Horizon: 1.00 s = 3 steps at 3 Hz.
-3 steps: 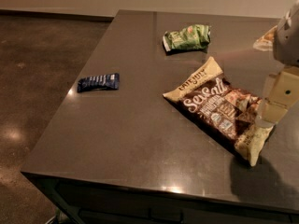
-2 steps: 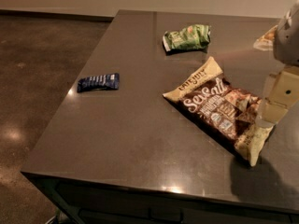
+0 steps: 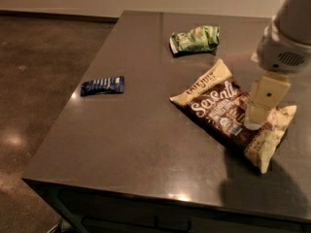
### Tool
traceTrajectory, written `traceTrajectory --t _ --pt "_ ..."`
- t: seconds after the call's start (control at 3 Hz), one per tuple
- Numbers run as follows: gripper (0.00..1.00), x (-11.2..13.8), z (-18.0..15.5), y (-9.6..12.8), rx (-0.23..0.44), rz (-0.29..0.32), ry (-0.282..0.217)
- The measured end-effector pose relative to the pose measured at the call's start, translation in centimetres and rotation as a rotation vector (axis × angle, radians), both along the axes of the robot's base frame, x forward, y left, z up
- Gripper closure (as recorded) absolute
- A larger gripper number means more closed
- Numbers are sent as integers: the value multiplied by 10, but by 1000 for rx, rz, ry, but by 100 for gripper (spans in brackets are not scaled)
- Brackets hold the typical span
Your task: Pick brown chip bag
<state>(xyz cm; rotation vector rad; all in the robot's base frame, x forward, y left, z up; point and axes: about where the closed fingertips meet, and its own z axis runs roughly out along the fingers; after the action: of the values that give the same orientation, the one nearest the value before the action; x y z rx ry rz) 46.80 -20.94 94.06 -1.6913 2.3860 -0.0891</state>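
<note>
Grey table [image 3: 146,144], with my gripper [image 3: 255,120] low over the brown chip bag [image 3: 218,106].
The table fills most of the view. My gripper hangs at the right side, its cream tip over the bag's right half; whether it is clenched or released I cannot tell. The brown chip bag lies flat and slanted on the table's right part. A green bag [image 3: 195,39] lies beyond it, nearer the far edge, and a small dark-blue packet [image 3: 102,85] sits well apart by the left edge.
</note>
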Motion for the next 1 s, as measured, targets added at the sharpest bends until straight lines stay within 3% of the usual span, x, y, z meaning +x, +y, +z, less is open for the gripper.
traceTrajectory --t 0.33,1.0 --pt "0 21 -35 3 6 -112 43" --pt "0 27 -74 -2 -6 -238 71"
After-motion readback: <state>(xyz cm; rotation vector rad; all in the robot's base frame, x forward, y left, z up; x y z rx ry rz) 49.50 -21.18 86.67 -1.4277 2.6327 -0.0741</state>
